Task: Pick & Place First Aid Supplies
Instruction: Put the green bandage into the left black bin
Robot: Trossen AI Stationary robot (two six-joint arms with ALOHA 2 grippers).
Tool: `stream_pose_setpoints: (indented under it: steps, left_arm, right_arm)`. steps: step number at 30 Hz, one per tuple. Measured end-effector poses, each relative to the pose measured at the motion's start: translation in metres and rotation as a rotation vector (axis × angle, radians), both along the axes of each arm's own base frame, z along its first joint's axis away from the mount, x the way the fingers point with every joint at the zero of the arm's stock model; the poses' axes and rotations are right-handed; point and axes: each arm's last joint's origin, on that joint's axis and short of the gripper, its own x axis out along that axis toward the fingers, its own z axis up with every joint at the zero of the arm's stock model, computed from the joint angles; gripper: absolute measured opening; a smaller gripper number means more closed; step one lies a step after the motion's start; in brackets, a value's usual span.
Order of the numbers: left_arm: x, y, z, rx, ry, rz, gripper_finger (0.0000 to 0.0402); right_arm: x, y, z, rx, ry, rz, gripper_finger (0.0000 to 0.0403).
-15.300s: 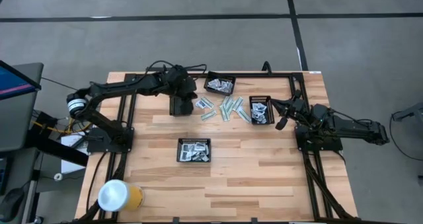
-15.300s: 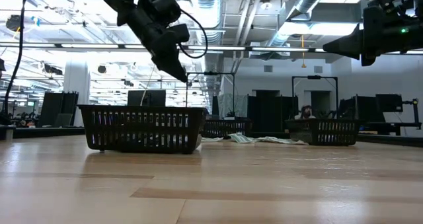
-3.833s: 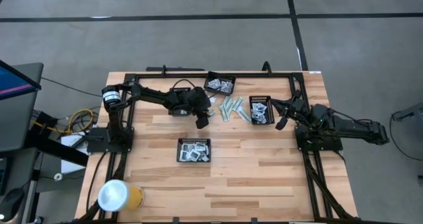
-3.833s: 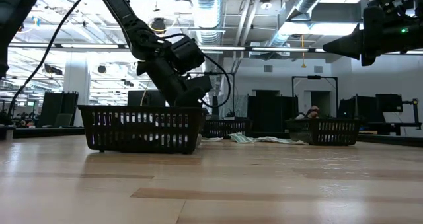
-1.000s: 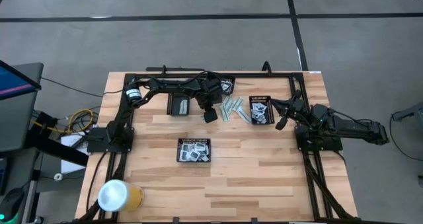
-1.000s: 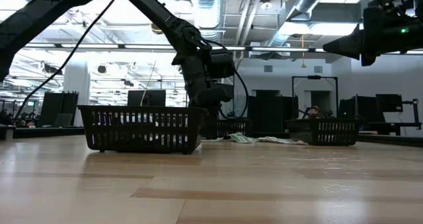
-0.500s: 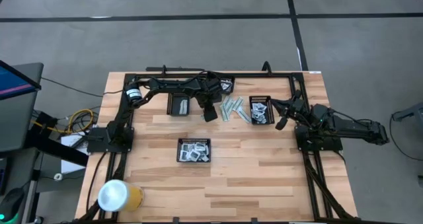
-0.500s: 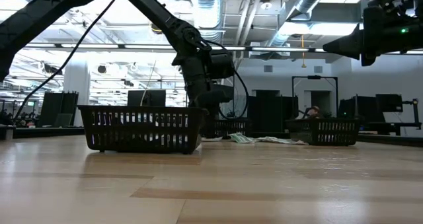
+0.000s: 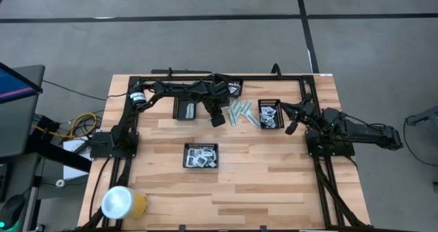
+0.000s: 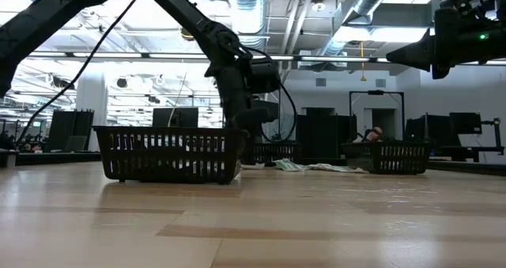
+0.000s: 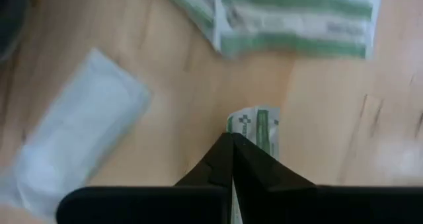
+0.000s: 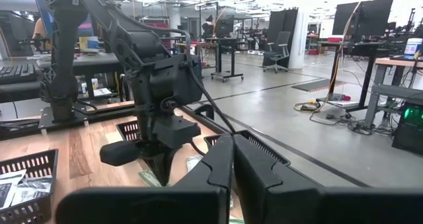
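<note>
At six o'clock a black mesh tray point(image 9: 201, 156) of white sachets is seen. Past it, the left gripper point(image 11: 232, 139) is pinched on a slim green-white strip packet point(image 11: 255, 126) among loose strips point(image 9: 239, 111) (centre, table-level). At three o'clock the right gripper point(image 12: 232, 139) is held aloft, closed, empty, beside another tray point(image 9: 270, 113).

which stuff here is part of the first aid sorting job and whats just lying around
Part of the job:
- slim pale green-white strip packets loose on the table
- left gripper, shut on a strip packet
- black mesh trays with white sachets

Just lying about:
- yellow cup with white lid
- right gripper, shut, waiting
</note>
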Motion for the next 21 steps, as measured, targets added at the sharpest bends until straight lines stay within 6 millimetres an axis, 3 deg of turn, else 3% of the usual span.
stream_pose_setpoints:
  steps: [15, 21]
  left_arm:
    - [-0.024, -0.006, 0.072, 0.150, -0.147, 0.057, 0.0005]
    - [-0.051, -0.009, 0.102, 0.251, -0.100, 0.135, 0.0005]
  right_arm:
    - [0.000, 0.000, 0.000, 0.000, 0.000, 0.000, 0.0008]
    - [0.000, 0.000, 0.000, 0.000, 0.000, 0.000, 0.0008]
